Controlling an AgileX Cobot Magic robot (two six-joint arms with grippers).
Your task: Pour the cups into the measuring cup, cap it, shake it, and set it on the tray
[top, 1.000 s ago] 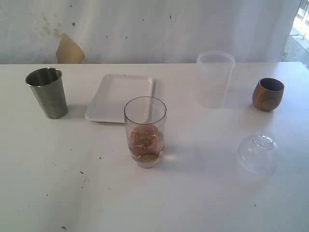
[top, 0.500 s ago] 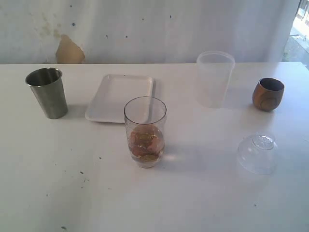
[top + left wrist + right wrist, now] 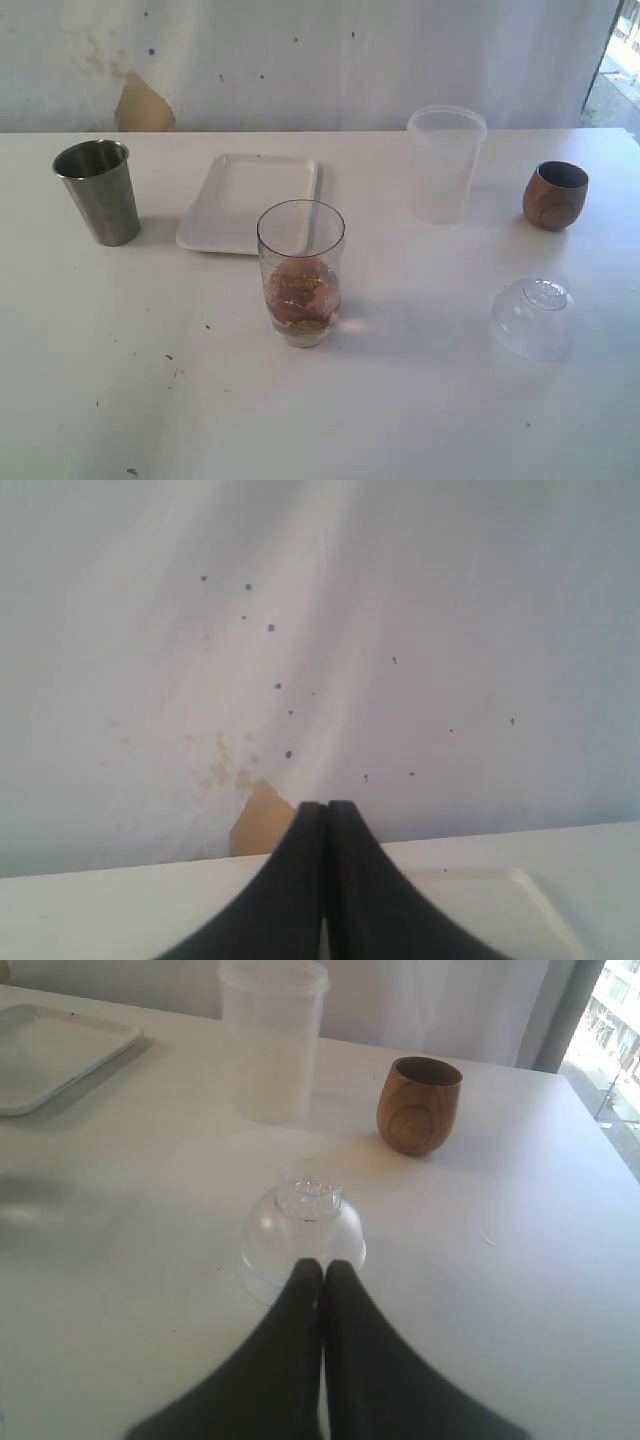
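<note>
Jaws on your left gripper [image 3: 325, 806] and right gripper [image 3: 322, 1263] meet, empty. The dome lid [image 3: 303, 1240] lies near the right one, handy for capping the measuring cup [image 3: 301, 270].

Steel tumbler [image 3: 98, 192], wooden cup [image 3: 555, 195], measuring cup [image 3: 301, 272] and tray [image 3: 247, 202] are sitting apart.
The tumbler is standing upright far left, the rounded brown cup far right; the clear drinking glass, uncapped, is holding brownish pieces just before the flat white tray.

Frosted plastic container [image 3: 445, 165] stands upright, right of centre on white table [image 3: 400, 420]. Tan patch [image 3: 143, 105] marks far wall [image 3: 350, 60], left.
</note>
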